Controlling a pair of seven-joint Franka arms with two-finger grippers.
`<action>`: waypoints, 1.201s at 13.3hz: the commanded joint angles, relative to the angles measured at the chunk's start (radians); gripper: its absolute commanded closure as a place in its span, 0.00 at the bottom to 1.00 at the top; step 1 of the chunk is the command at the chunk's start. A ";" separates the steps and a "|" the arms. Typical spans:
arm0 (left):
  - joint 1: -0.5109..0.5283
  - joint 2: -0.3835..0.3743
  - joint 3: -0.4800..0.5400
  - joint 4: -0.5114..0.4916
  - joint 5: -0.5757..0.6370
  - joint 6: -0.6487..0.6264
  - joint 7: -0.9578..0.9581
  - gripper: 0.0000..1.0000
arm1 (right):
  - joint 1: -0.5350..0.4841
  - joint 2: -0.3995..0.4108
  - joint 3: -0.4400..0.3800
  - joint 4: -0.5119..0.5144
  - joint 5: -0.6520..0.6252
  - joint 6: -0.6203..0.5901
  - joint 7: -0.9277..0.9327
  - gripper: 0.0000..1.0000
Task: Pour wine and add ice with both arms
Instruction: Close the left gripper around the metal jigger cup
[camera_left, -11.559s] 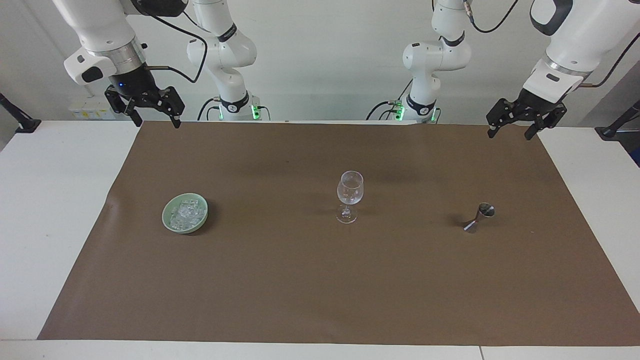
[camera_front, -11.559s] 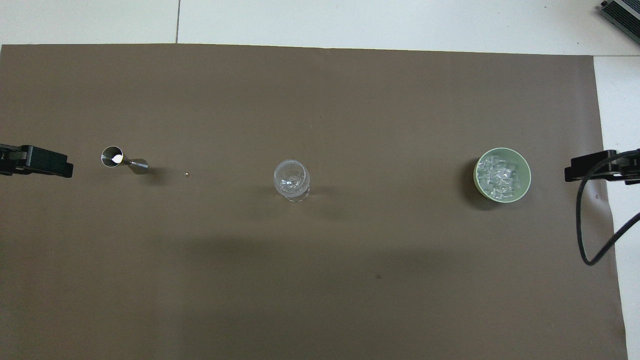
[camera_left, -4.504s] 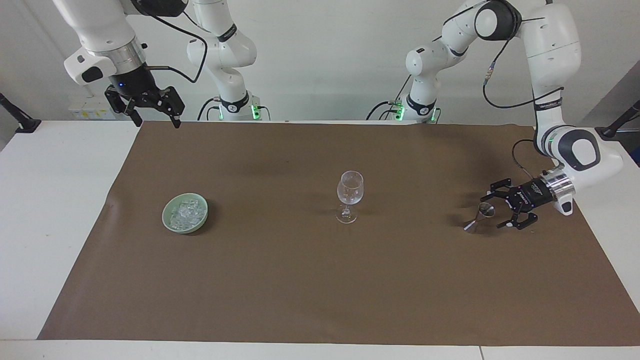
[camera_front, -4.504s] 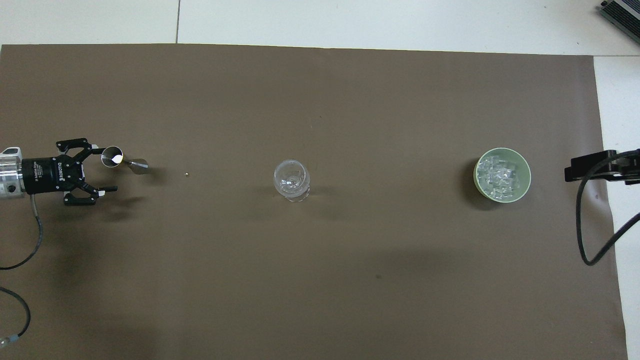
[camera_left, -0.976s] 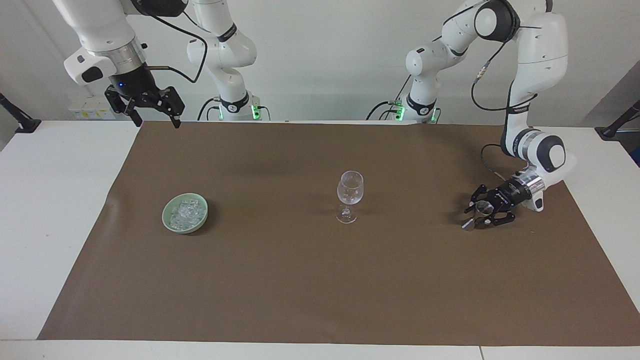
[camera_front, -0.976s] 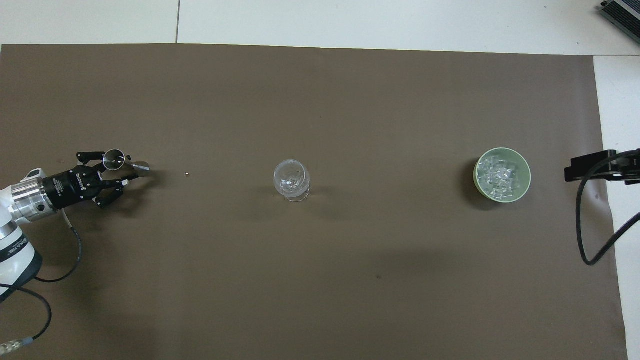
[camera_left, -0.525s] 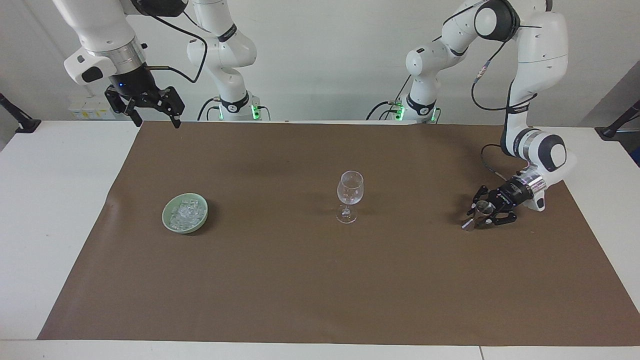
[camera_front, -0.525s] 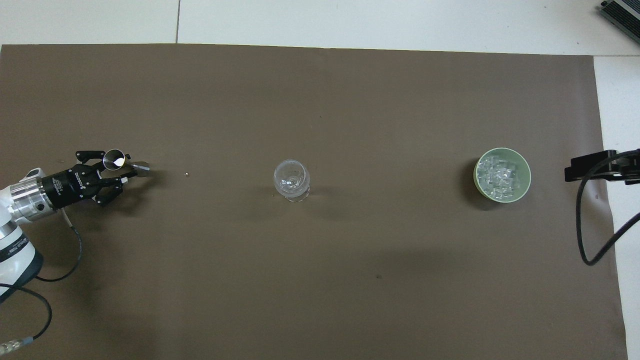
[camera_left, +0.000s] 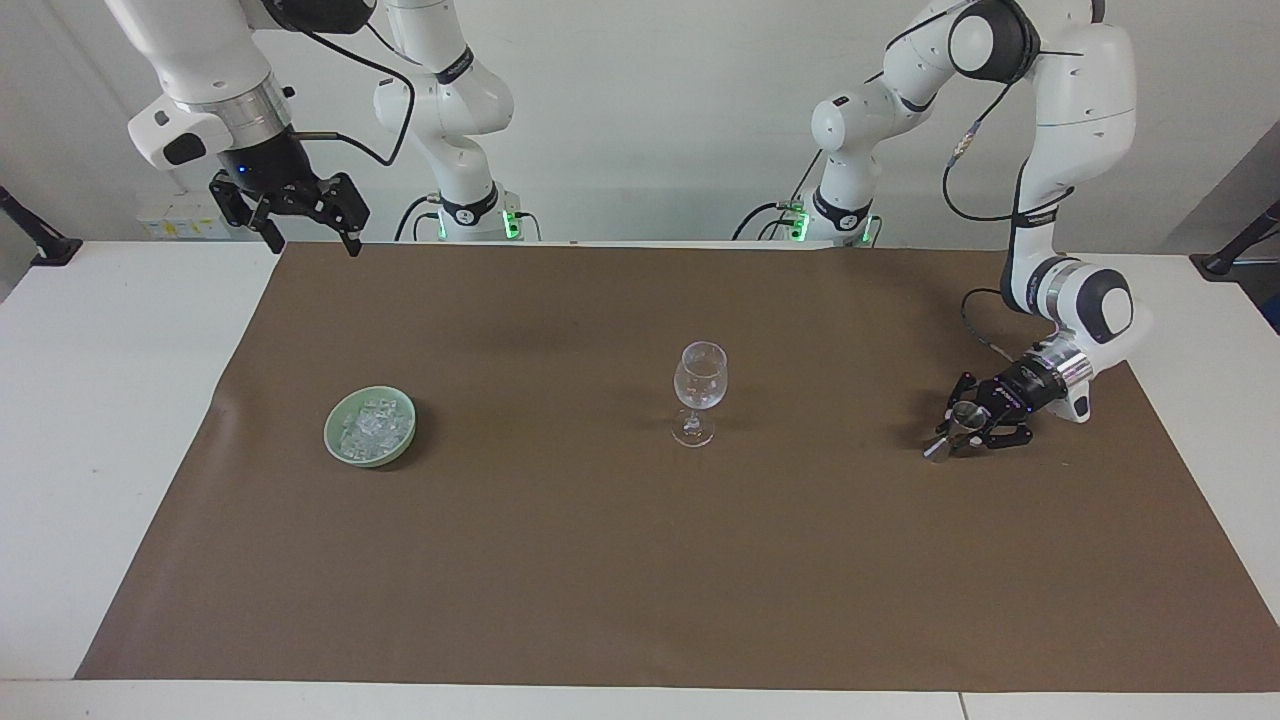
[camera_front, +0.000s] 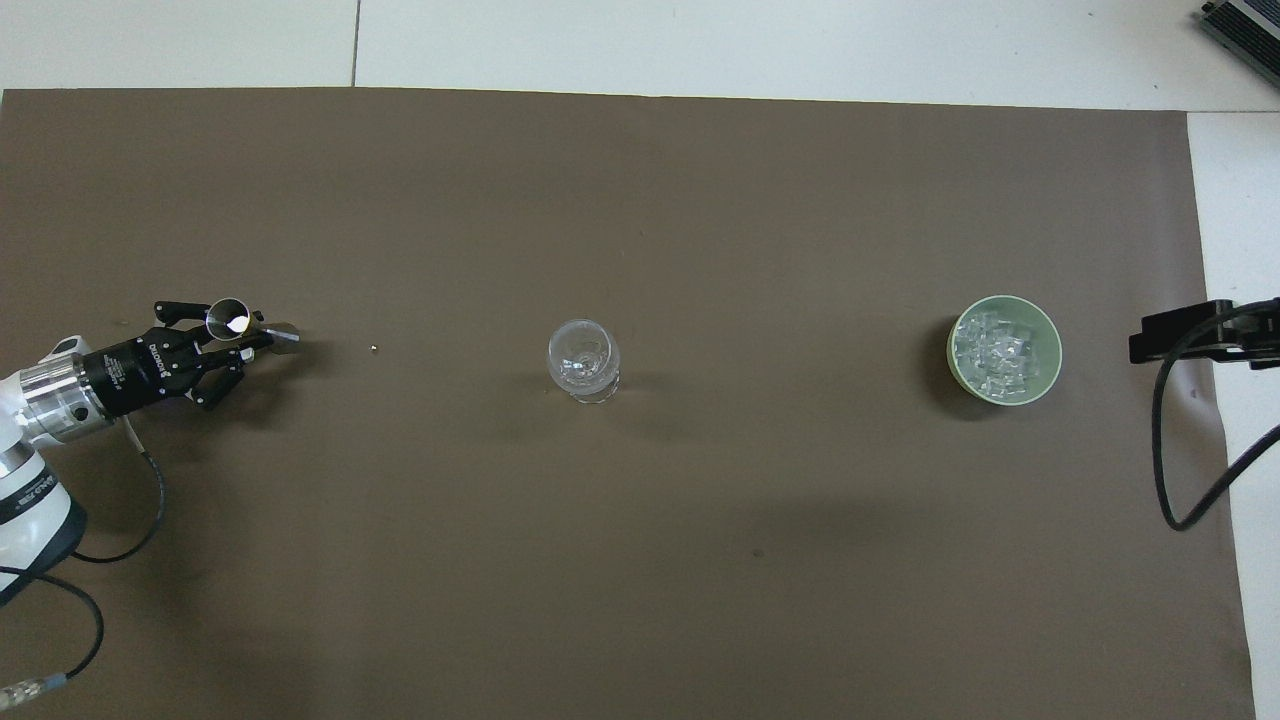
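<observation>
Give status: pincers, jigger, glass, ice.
Left pincer closing round jigger, on the mat. Right pincer open, waiting. Wine glass upright, ice in bowl. Nothing between.

Left arm: extended, forearm angled down, wrist low over the left arm's end of the surface (camera_left: 150, 420). Left end effector (camera_left: 962, 428) lies nearly level, fingers drawn close together around a small metal measuring cup (camera_left: 958, 432). Right arm: waiting, raised. Right end effector (camera_left: 305, 238) points down, fingers spread apart, holding nothing.
</observation>
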 joint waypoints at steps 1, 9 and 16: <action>0.005 -0.022 0.003 -0.022 -0.023 -0.011 0.011 0.77 | -0.002 -0.019 0.002 -0.023 0.018 0.005 0.015 0.00; 0.005 -0.020 0.007 0.002 -0.027 -0.017 -0.063 1.00 | -0.002 -0.019 0.002 -0.024 0.018 0.005 0.015 0.00; -0.006 -0.110 0.009 0.064 -0.017 -0.042 -0.241 1.00 | -0.002 -0.019 0.002 -0.023 0.018 0.005 0.015 0.00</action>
